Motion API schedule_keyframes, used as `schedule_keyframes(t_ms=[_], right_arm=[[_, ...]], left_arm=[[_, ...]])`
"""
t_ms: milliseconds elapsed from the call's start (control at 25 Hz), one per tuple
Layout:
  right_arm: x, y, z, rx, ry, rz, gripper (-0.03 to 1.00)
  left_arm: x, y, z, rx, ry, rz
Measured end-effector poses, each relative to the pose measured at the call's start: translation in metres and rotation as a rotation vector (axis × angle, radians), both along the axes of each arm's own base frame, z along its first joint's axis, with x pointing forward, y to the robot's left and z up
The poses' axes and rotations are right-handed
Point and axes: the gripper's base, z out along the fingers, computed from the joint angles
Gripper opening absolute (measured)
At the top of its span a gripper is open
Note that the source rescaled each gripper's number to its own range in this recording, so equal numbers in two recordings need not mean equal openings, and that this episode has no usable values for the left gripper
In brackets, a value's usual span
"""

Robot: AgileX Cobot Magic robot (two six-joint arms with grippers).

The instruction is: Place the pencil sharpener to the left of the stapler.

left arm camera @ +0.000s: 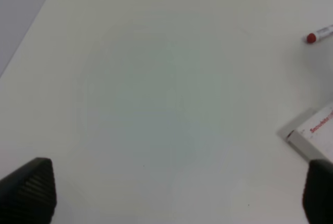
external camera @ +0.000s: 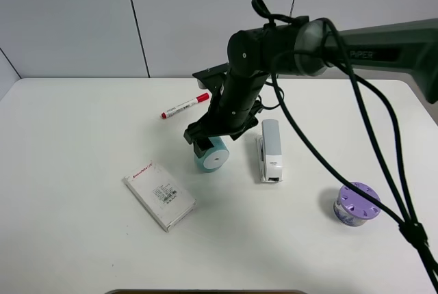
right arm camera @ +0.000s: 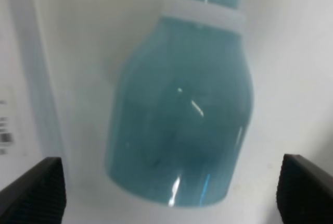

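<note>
Right claw (right arm camera: 169, 187) spread over pencil sharpener (right arm camera: 179, 109); arm reads "PiPER".

Pencil sharpener (external camera: 211, 158) and stapler (external camera: 269, 150) are lying near each other, leaving a narrow bare lane between. White box (external camera: 159, 195) and red marker (external camera: 185, 106) are bounding the open counter (external camera: 75, 130) beyond.

The pencil sharpener (external camera: 211, 156) lies near the middle of the desk (external camera: 82, 239), just left of the stapler (external camera: 269, 150). A marker (external camera: 185, 106) lies behind it, toward the far edge. A flat box (external camera: 159, 195) sits nearer the front-left, and a round container (external camera: 356, 204) toward the right edge.
</note>
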Motion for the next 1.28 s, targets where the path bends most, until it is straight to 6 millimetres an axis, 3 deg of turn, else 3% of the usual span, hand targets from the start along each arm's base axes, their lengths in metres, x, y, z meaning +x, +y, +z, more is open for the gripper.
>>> schedule_keyframes(t_ms=[480, 880, 1280], right_arm=[[-0.040, -0.034, 0.110, 0.020, -0.091, 0.031, 0.50], [-0.084, -0.086, 0.188, -0.037, -0.227, -0.046, 0.50], [-0.145, -0.141, 0.262, 0.102, -0.474, -0.120, 0.50]], left_arm=[[0.000, 0.000, 0.000, 0.000, 0.000, 0.000], [0.000, 0.000, 0.000, 0.000, 0.000, 0.000], [0.000, 0.000, 0.000, 0.000, 0.000, 0.000]])
